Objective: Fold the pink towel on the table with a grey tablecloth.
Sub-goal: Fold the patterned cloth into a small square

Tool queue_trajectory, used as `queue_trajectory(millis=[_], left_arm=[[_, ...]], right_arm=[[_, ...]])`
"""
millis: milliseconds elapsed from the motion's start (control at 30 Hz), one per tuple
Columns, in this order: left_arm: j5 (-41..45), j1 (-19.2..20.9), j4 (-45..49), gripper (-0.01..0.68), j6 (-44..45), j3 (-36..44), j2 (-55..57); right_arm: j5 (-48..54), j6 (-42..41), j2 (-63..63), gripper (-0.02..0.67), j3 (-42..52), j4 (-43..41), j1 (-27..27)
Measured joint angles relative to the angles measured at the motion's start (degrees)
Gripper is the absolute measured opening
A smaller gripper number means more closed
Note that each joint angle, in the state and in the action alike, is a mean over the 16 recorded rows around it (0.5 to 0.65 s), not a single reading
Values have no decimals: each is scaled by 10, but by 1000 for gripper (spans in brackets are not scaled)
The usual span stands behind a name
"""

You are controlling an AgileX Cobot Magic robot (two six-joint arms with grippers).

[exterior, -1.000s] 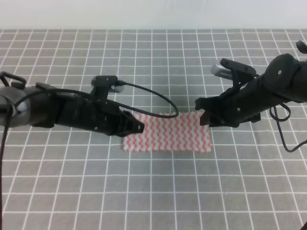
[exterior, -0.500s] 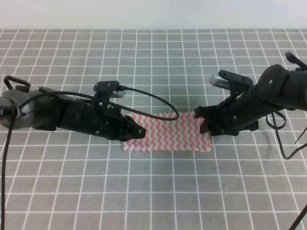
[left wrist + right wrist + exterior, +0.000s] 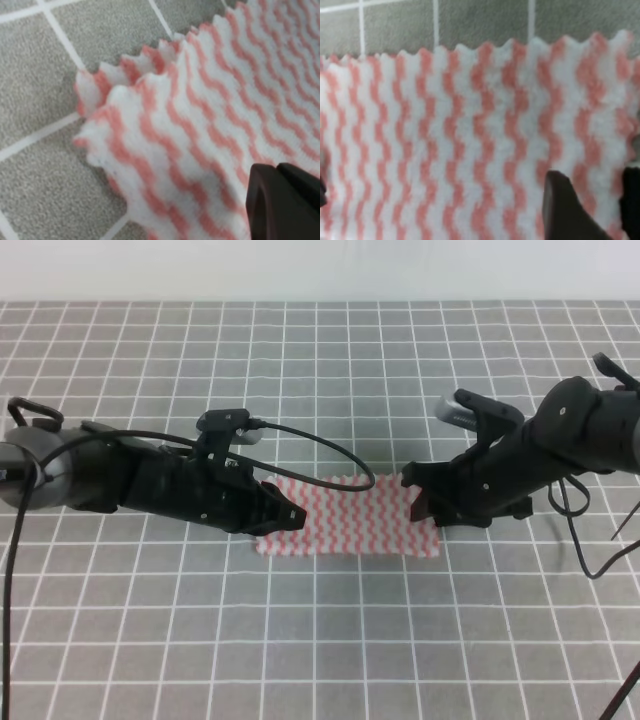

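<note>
The pink towel [image 3: 347, 519] lies flat on the table with a grey tablecloth [image 3: 320, 640] as a wide rectangle, and two layers show at its corner [image 3: 130, 100] in the left wrist view. My left gripper [image 3: 291, 517] sits low over the towel's left end. One dark finger [image 3: 282, 200] rests over the cloth, and I cannot tell how its jaws stand. My right gripper [image 3: 419, 504] is at the towel's right end. It is open, with striped cloth [image 3: 470, 150] showing between its two fingers [image 3: 562, 210].
A black cable [image 3: 330, 450] loops from the left arm over the cloth behind the towel. The right arm's cable [image 3: 585, 540] hangs at the right. The tablecloth's grid runs on to every edge of the view but the top.
Both grippers have come down onto the towel's ends. The right one has also shifted slightly left. The towel has not visibly moved.
</note>
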Motion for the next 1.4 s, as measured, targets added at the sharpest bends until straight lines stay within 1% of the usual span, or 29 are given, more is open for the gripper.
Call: queue_trajectory(millis=[200,533,600,900,1133,1400], left_arm=[[2,0,0,-4,0,0,0],[6,0,0,-4,0,0,0],[6,0,0,-4,0,0,0],[9,0,0,-4,0,0,-1],[11,0,0,-4,0,0,0],[14,2,-12,-4,4,0,-12]], right_arm=[[4,-5,0,169,0,5,0],[5,-6,2,30,-1,-6,0],[7,-7,2,15,-3,-7,0],[32,-25,-4,-12,-32,15,0],[56,-74,-7,-14,-54,82,2],[65,-131,-6,-14,-57,156,5]])
